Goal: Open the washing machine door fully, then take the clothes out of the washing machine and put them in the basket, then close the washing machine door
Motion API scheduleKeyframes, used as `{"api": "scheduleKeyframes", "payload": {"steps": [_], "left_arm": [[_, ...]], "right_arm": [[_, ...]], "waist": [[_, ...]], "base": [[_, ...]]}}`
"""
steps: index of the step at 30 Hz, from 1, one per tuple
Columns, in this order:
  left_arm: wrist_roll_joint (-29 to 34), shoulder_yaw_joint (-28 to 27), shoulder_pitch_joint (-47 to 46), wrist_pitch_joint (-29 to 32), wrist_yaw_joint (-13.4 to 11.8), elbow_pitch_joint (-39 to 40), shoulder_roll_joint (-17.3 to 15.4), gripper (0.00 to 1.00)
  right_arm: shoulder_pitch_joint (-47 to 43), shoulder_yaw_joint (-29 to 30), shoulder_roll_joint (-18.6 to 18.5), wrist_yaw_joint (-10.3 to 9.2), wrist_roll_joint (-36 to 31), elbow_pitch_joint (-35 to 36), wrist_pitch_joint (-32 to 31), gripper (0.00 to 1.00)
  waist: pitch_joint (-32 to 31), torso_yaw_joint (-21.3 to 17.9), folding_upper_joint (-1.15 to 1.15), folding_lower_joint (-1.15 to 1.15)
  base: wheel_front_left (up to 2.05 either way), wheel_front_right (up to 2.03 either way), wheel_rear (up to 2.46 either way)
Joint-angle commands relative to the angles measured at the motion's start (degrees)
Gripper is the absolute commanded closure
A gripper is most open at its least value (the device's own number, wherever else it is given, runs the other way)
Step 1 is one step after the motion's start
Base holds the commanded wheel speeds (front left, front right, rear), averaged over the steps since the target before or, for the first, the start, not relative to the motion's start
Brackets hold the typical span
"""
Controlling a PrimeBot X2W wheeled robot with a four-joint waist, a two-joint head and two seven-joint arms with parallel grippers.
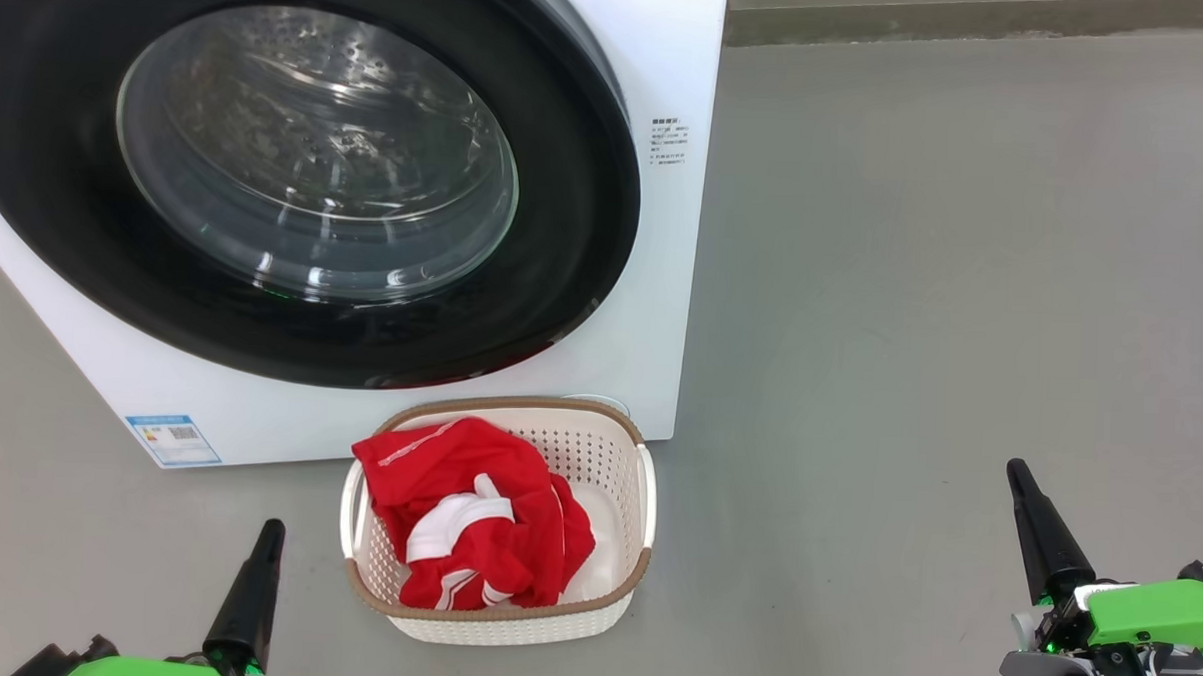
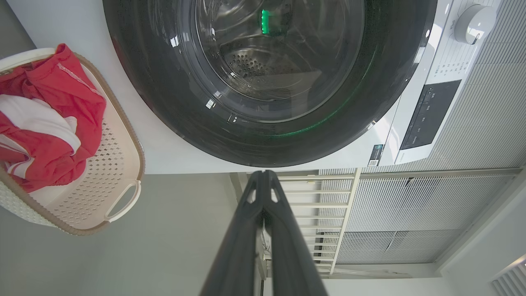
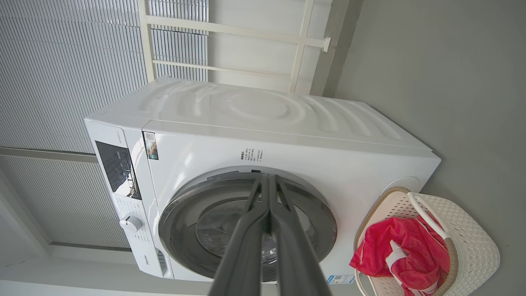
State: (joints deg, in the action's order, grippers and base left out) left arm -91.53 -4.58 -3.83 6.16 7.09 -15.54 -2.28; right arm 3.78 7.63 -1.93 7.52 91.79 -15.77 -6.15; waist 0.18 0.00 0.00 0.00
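Task looks basically finished. The washing machine door (image 1: pixel 318 158) appears shut flush against the washing machine (image 1: pixel 661 80). The black rim sits flat to the white front in the right wrist view, though I can't confirm the latch. Steel drum through the glass reads empty, no red in there. The clothes (image 1: pixel 475 519) are in the basket (image 1: pixel 511 625), piled toward its left half, one red fold lapping over the left rim, the bare bottom showing on the right. The basket is on the floor (image 1: pixel 913 289) right at the foot of the machine, below the door, touching or nearly touching the front panel. Left end effector (image 1: pixel 270 535) has its fingers pressed together with nothing in them, low and just left of the basket, apart from it. Right end effector (image 1: pixel 1017 473) is also pinched closed and empty, well to the right over bare floor. What's left, judging from this: nothing but maybe a check that the door is latched and that fold is tucked in. Room: wide open floor right of the machine and basket. Tighter on the left between the machine corner, the basket handle and the left arm. There's a slatted wall and a pale railing (image 2: pixel 320 197) beside the machine.
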Motion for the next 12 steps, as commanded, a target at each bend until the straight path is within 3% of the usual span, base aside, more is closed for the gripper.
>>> {"api": "scheduleKeyframes", "payload": {"steps": [1,12], "left_arm": [[-0.6,-1.9,-2.4,0.3,0.4,1.5,-0.6,1.00],[-0.6,-1.9,-2.4,0.3,0.4,1.5,-0.6,1.00]], "right_arm": [[2.4,-1.1,-1.0,-0.03,0.3,1.7,-0.4,1.00],[2.4,-1.1,-1.0,-0.03,0.3,1.7,-0.4,1.00]], "waist": [[0.0,0.0,0.00,0.00],[0.0,0.0,0.00,0.00]], "base": [[0.00,0.00,0.00],[0.00,0.00,0.00]]}}
